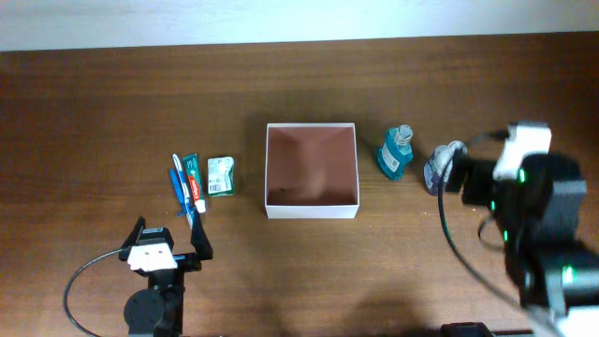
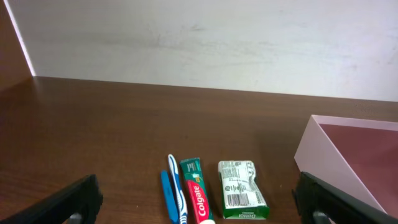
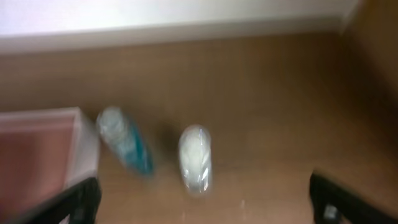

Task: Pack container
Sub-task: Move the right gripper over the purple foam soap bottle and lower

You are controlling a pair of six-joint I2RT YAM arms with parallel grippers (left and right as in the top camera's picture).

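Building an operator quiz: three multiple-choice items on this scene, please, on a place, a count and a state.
1. The teal bottle is: A in the container; B on its right-arm side; C on its left-arm side.
2. Bottles on the table: A one; B two; C four.
3. The left gripper is: A open, empty; B shut on a toothbrush; C shut on a packet.
B, it stands outside the right wall; B, teal and purplish bottle; A, fingers apart, nothing between.
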